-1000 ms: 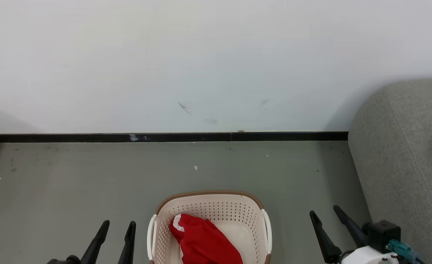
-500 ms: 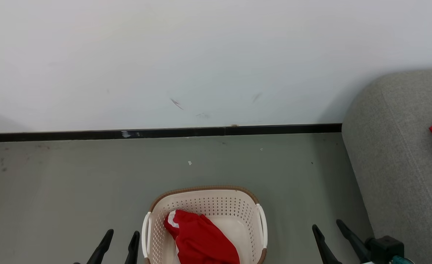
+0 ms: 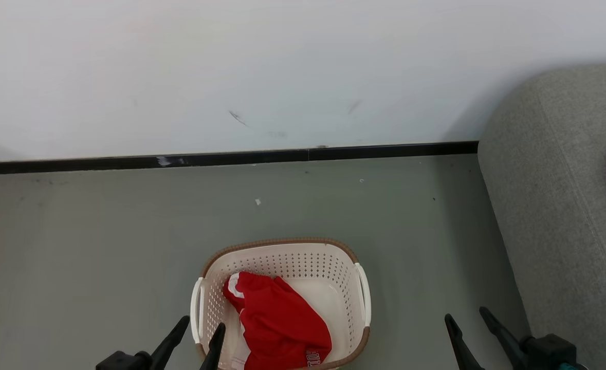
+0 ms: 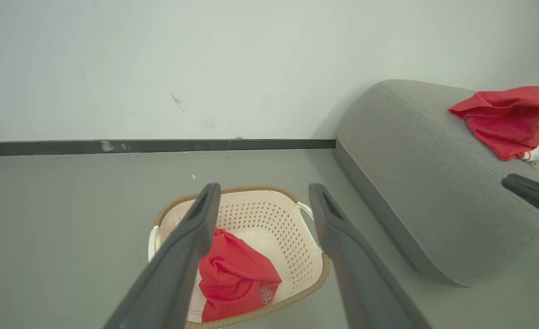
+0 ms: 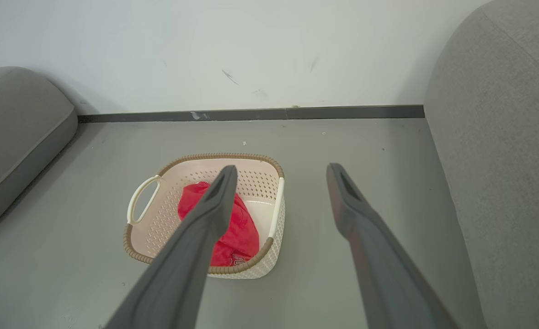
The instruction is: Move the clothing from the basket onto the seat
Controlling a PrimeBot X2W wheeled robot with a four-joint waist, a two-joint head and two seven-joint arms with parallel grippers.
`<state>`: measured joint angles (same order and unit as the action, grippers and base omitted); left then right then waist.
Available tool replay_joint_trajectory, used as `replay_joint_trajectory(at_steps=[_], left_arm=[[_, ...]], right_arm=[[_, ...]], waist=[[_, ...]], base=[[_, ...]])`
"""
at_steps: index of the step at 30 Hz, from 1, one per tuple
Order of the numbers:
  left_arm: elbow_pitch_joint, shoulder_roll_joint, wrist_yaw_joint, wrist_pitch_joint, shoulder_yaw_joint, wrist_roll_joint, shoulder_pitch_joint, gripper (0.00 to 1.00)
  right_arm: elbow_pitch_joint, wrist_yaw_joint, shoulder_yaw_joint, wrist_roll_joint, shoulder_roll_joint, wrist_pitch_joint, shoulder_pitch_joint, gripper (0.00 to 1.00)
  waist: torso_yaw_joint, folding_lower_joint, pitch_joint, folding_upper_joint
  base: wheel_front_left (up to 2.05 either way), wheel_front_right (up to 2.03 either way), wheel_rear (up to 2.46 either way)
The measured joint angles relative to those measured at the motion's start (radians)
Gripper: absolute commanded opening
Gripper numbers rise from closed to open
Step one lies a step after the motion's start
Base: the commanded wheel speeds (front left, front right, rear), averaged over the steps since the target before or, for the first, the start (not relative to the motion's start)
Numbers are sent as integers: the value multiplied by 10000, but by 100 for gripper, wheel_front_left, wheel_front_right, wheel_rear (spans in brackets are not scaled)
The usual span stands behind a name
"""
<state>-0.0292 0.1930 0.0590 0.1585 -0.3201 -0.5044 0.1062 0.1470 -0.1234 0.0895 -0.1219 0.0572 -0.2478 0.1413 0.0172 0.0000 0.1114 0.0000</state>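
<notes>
The cream basket [image 3: 282,241] stands on the floor by the wall, and a red piece of clothing [image 3: 277,324] lies crumpled in it. My left gripper [image 3: 202,324] is open at the basket's left handle, its inner finger over the rim. In the left wrist view, the left gripper [image 4: 264,187] frames the basket [image 4: 296,246] and the clothing [image 4: 235,278]. My right gripper [image 3: 465,313] is open above the floor between basket and seat [image 3: 554,205]. Another red garment [image 4: 507,119] lies on the seat [image 4: 424,183]. The right gripper [image 5: 283,168] looks down on the basket [image 5: 159,219].
A white wall with a black skirting strip [image 3: 231,156] runs behind the basket. A second grey cushion [image 5: 13,128] lies on the floor to the basket's left. The grey floor [image 3: 76,246] around the basket is bare.
The head camera has tipped down, so the whole picture has shifted up. My left gripper has moved right, towards the basket's left handle. Both grippers remain open.
</notes>
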Motion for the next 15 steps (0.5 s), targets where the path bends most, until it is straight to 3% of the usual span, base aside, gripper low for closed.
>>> replay_joint_trajectory(at_steps=[15], left_arm=[[-677, -86, 50, -1289, -543, 211, -1384, 100]], right_arm=[[-566, -2, -52, 109, -115, 0, -17, 100]], waist=[[-262, 0, 1307, 0]], base=[[0, 0, 0]])
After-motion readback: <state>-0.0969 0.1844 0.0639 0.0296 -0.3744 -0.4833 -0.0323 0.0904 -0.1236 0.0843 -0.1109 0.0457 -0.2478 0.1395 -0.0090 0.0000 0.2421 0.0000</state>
